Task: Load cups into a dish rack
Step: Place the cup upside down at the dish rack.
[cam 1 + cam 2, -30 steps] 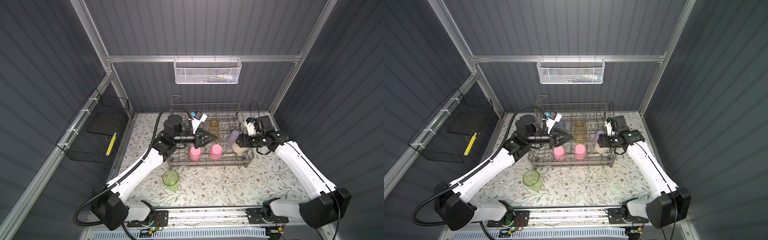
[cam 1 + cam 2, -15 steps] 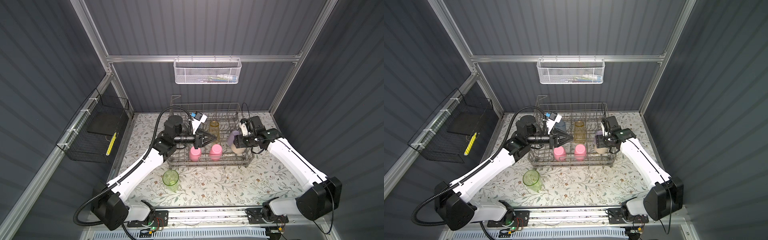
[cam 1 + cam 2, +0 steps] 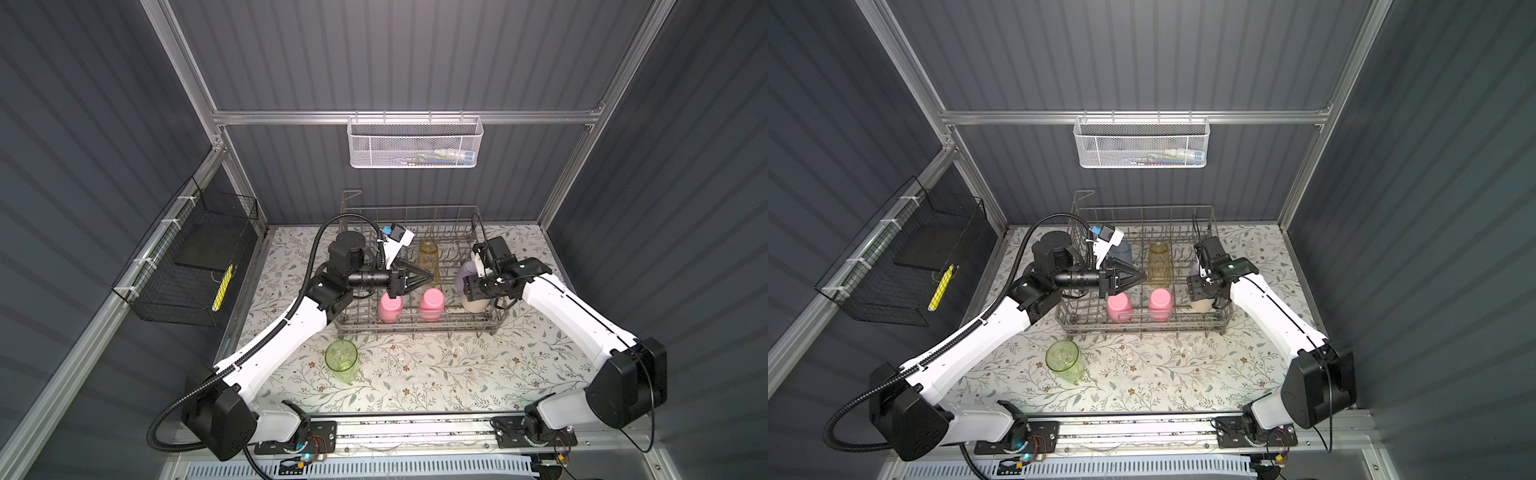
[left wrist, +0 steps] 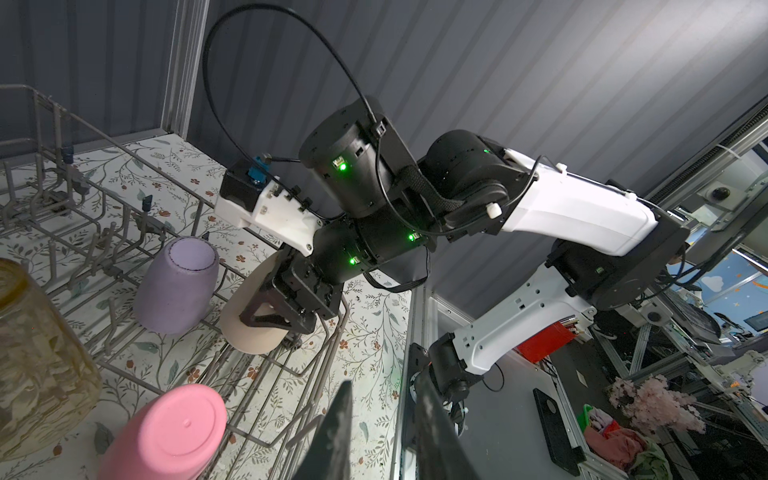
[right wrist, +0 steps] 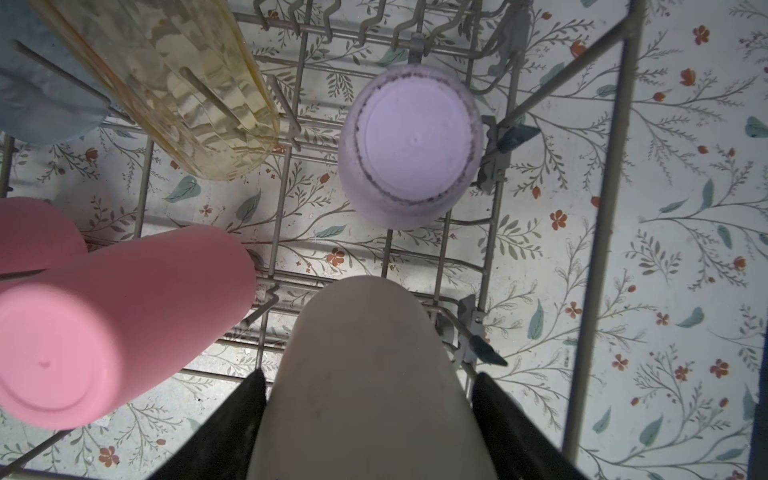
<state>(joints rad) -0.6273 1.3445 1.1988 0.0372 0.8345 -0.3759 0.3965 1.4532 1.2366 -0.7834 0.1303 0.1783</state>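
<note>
Top views, dish rack (image 3: 415, 330): on the far middle of the floral desk (image 3: 415, 374).
Top views, green cup (image 3: 341, 360): upright on the desk, left of the rack and nearer, outside it.
Top views, rack load: left pink cup (image 3: 390, 308) and right pink cup (image 3: 431, 305) along the near side; amber cup (image 3: 428, 257) and blue cup (image 3: 1123, 251) behind them; lavender cup (image 3: 462, 276) at right.
Top views, left fingers (image 3: 415, 276): over the rack, tips close to the amber cup.
Left wrist view, left fingers: narrowly apart, nothing between them.
Left wrist view, right fingers (image 4: 286, 322): pinching the tilted beige cup (image 4: 251, 286) in the rack's near right corner.
Right wrist view, right fingers: pressed on both sides of the beige cup; lavender cup base-up just beyond.
</note>
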